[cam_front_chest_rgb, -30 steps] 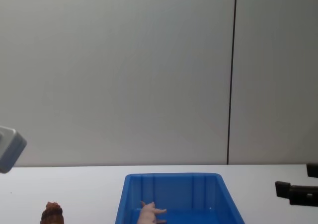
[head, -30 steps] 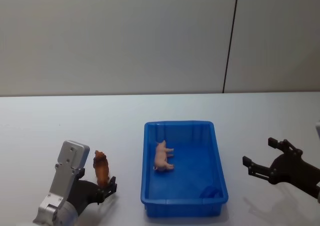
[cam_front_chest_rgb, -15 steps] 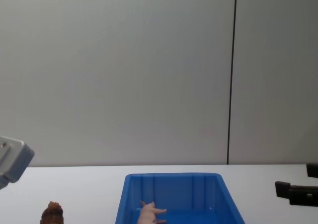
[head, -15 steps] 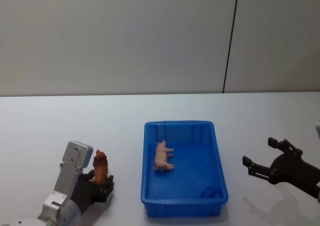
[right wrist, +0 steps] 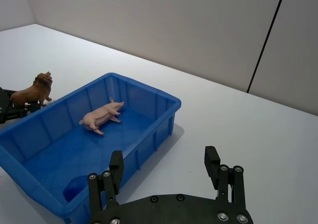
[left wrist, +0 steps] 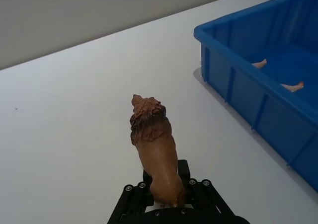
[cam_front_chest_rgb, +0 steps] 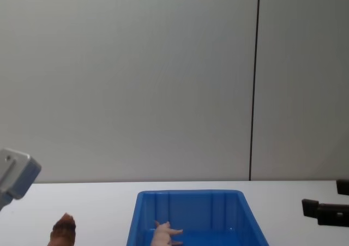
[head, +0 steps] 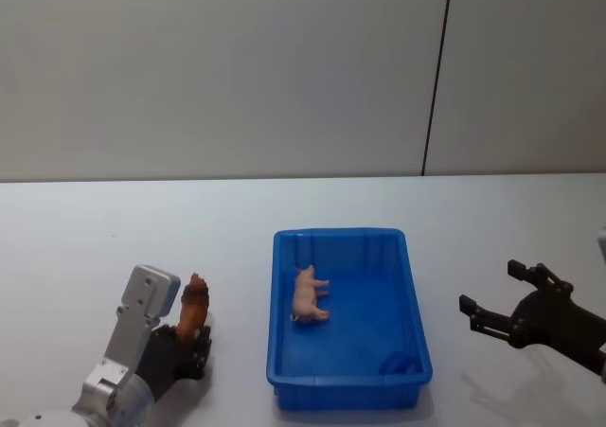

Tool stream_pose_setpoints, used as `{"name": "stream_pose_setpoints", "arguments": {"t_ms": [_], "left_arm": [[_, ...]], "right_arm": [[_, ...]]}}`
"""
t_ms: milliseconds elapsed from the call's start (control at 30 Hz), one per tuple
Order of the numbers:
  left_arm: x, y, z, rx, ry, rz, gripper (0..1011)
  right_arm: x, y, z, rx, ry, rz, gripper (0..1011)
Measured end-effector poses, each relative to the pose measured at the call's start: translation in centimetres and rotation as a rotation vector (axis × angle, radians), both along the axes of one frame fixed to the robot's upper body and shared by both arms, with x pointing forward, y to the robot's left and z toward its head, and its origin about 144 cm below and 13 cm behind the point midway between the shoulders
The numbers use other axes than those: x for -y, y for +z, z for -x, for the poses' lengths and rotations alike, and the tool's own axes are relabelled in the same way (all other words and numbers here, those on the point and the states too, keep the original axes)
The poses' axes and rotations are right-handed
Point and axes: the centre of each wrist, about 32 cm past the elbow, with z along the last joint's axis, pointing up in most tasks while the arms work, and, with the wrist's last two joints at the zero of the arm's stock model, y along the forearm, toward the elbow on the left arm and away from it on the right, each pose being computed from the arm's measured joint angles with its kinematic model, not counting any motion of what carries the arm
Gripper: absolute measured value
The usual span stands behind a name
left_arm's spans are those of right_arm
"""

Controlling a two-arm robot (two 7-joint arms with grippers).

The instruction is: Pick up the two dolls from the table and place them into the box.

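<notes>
The left gripper (left wrist: 166, 201) pinches the lion (left wrist: 155, 152) by its hindquarters, left of the box (head: 347, 385). The pig (head: 307, 296) lies inside. The right gripper (head: 507, 299) waits spread, right of the box.

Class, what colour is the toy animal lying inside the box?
Pale pink: the pig doll lies in the bright blue box, clearest in the right wrist view.

We see our left gripper (head: 192, 340) low on the white table (head: 114, 228), its fingers closed on the hindquarters of the reddish-brown doll (head: 194, 306), which tilts up just left of the blue box (head: 415, 337). The pale pink doll (head: 307, 296) lies on its side inside that box, toward the left wall. Our right gripper (head: 492, 306) hangs above the table right of the box, fingers spread and holding nothing.
</notes>
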Motion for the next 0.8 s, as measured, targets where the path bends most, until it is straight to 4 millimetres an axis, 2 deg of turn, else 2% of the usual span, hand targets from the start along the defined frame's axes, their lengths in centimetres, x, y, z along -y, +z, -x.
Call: {"name": "stream_pose_setpoints", "arguments": {"t_ms": [400, 600, 800], "left_arm": [[0.7, 2.4, -0.8, 0.110, -0.079, -0.004, 297], [1.8, 4.0, -1.8, 0.169, -0.157, 0.007, 297], [3.3, 4.9, -2.6, 0.197, -0.224, 0.018, 297]], "right_arm": [[0.0, 0.0, 0.0, 0.000, 0.000, 0.000, 1001], [0.0, 0.0, 0.0, 0.000, 0.000, 0.000, 1001], [0.0, 0.0, 0.0, 0.000, 0.000, 0.000, 1001]]}}
